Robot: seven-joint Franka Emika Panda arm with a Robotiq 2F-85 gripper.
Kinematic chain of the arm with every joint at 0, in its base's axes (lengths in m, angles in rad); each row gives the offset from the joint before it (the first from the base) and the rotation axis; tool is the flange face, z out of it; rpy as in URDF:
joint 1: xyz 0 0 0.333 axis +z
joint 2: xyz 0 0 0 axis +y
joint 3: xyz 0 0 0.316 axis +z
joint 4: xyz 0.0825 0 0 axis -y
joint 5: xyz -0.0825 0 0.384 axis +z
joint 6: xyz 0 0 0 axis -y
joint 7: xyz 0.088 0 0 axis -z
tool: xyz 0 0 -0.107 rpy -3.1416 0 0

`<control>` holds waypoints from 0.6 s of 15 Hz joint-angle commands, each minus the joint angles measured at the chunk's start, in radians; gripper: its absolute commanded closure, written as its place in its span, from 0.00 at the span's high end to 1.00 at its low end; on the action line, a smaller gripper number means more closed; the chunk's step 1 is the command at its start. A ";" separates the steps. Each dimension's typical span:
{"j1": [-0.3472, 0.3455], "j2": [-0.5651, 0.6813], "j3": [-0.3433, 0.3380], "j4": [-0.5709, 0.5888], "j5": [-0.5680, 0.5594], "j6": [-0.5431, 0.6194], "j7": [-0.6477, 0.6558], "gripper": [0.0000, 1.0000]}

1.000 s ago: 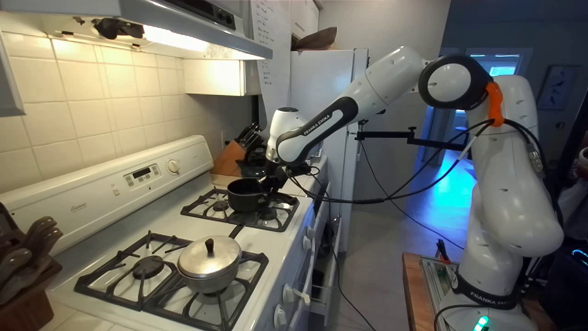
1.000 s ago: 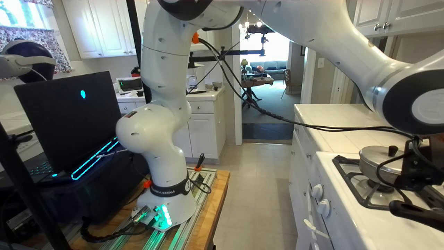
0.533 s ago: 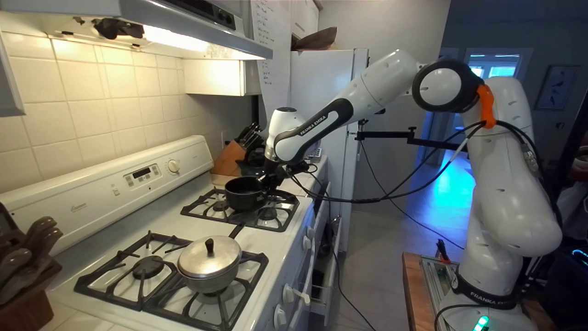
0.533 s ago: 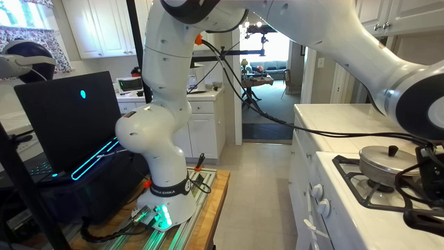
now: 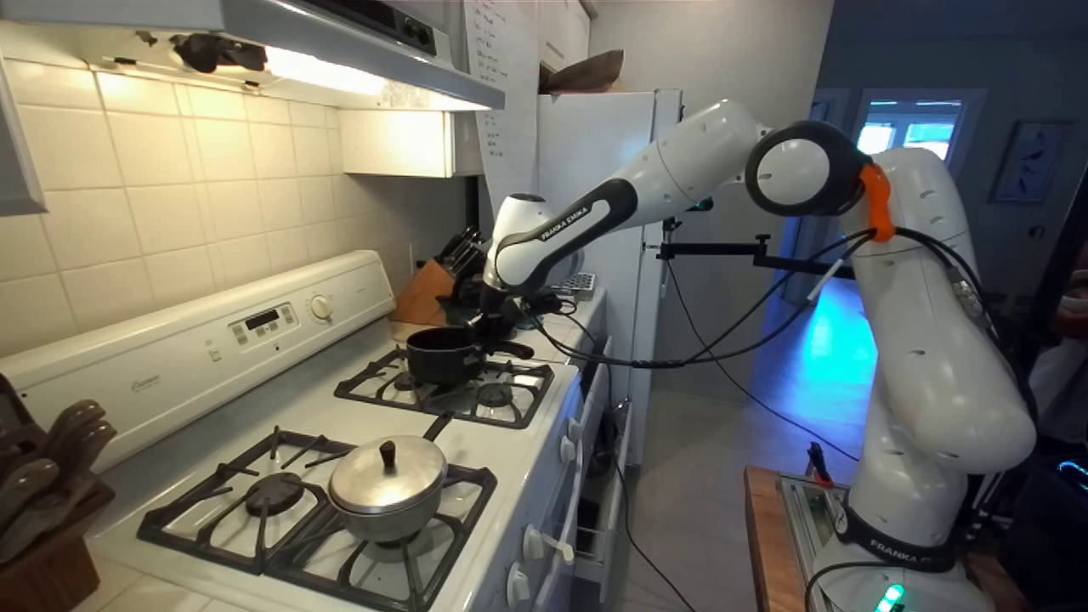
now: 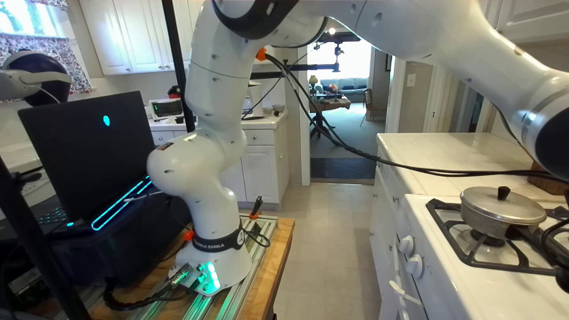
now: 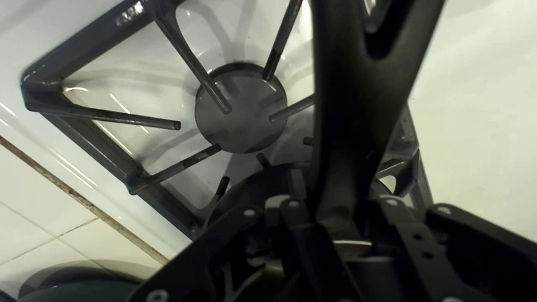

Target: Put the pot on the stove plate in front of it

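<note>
The small black pot point(image 5: 442, 359) is over the far grate point(image 5: 531, 391), mostly above its back burner point(image 5: 406, 380). I cannot tell whether its base touches the grate. My gripper point(image 5: 483, 330) is shut on the pot's handle point(image 5: 510, 349) close to the body. In the wrist view the handle point(image 7: 352, 105) runs up between the fingers point(image 7: 335, 199), and the pot's body point(image 7: 256, 182) is mostly hidden below them. The front burner point(image 7: 239, 111) shows there uncovered, and in an exterior view point(image 5: 495, 395). In an exterior view only the handle's end point(image 6: 563, 281) shows at the edge.
A silver lidded pan point(image 5: 388, 489) stands on the near grate point(image 5: 297, 518), its handle point(image 5: 439, 425) pointing toward the far grate. A knife block point(image 5: 422, 293) and dark kettle point(image 5: 466, 297) stand behind the pot. The stove's back panel point(image 5: 255, 331) and the hood point(image 5: 365, 59) bound the space.
My gripper and the pot have moved together toward the back of the stove. More of the handle shows now, and more of the far grate's front burner is uncovered.
</note>
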 commanded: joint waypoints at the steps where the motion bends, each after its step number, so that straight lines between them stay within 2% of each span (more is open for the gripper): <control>1: -0.026 0.045 0.028 0.096 0.062 -0.032 -0.062 0.07; 9: -0.028 0.102 0.031 0.184 0.058 -0.064 -0.064 0.07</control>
